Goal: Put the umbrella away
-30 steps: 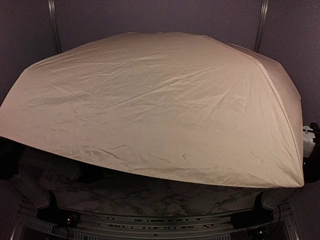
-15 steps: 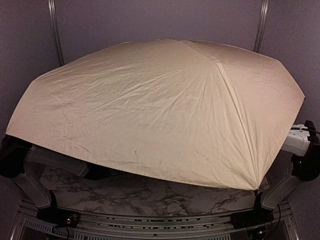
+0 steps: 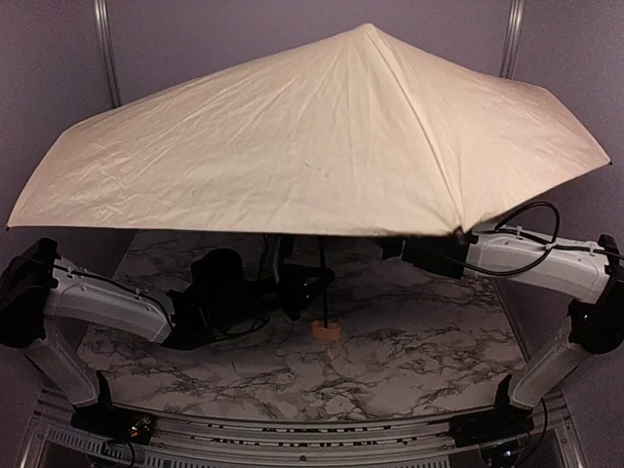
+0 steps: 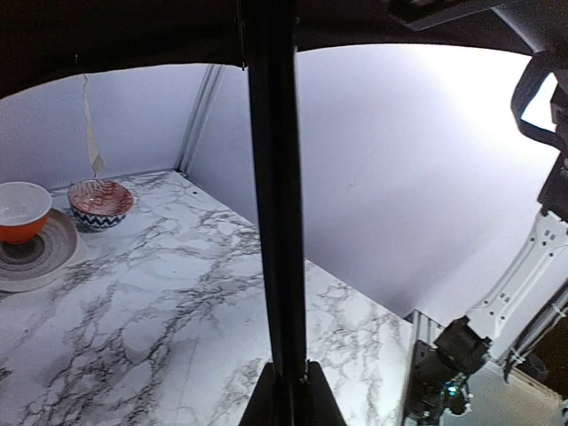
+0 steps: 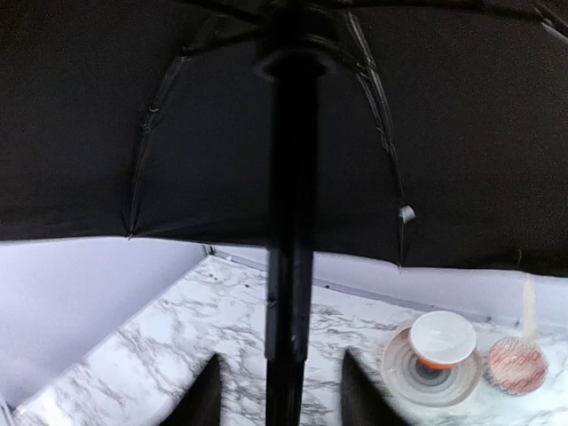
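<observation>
The umbrella stands open, its cream canopy spread wide above the marble table. Its thin dark shaft runs down to the tan handle, which hangs above the table. My left gripper is shut on the lower shaft; in the left wrist view the jaws pinch the shaft at the bottom edge. My right gripper sits under the canopy, higher up on the right. In the right wrist view its fingers stand apart on either side of the shaft, open and clear of it.
An orange bowl on a grey plate and a patterned bowl stand at the table's far side, also seen in the right wrist view as orange bowl and patterned bowl. Walls and metal posts close the back.
The canopy has risen and tipped back from covering the view, so both arms show. The left gripper has shut on the shaft. The right gripper's fingers have opened.
</observation>
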Robot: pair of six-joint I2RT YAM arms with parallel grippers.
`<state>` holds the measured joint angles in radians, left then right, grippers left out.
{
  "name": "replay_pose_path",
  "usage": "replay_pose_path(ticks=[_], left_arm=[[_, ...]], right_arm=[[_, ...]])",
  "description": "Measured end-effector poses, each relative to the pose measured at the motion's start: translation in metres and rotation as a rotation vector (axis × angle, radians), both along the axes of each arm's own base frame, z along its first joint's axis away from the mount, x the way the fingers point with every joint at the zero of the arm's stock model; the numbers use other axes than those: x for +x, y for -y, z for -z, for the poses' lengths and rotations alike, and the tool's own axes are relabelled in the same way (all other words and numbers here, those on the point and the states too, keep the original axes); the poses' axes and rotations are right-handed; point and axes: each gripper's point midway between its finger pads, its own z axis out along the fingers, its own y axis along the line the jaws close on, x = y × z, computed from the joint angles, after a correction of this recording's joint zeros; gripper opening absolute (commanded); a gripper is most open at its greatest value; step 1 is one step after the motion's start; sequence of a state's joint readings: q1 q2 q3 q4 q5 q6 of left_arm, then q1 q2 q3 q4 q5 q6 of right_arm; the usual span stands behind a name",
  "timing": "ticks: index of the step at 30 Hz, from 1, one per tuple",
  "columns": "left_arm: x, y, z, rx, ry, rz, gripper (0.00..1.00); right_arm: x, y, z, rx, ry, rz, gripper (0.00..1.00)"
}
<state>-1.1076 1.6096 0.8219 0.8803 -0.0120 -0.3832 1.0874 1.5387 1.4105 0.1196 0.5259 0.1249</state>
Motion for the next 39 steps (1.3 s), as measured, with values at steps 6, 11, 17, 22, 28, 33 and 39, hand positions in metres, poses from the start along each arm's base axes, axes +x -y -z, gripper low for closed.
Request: replay_pose_path(ticks=[6, 11, 17, 22, 28, 33, 39], left_arm=[[-0.024, -0.004, -0.036, -0.101, -0.032, 0.115, 0.0], [-0.046, -0.007, -0.035, -0.133, -0.038, 0.224, 0.0], [-0.057, -0.011, -0.048, -0.25, -0.073, 0.325, 0.0], [-0.055, -0.018, -0.072, -0.362, -0.039, 0.354, 0.0], [-0.062, -0.015, -0.088, -0.399, 0.012, 0.415, 0.0], [-0.069, -0.011, -0.083, -0.382, 0.013, 0.458, 0.0], [-0.073, -0.011, -0.082, -0.375, 0.021, 0.481, 0.0]], right_arm=[[0.001, 0.014, -0.008, 0.046, 0.018, -0.112, 0.77], [-0.02, 0.034, -0.006, 0.095, 0.066, -0.286, 0.9], [-0.039, 0.04, 0.001, 0.102, 0.112, -0.515, 1.0], [-0.043, 0.047, 0.005, 0.116, 0.129, -0.636, 1.0], [-0.056, 0.042, 0.009, 0.123, 0.148, -0.768, 0.99], [-0.064, 0.027, 0.011, 0.119, 0.155, -0.886, 0.98], [-0.072, 0.018, -0.009, 0.14, 0.215, -1.001, 0.89]])
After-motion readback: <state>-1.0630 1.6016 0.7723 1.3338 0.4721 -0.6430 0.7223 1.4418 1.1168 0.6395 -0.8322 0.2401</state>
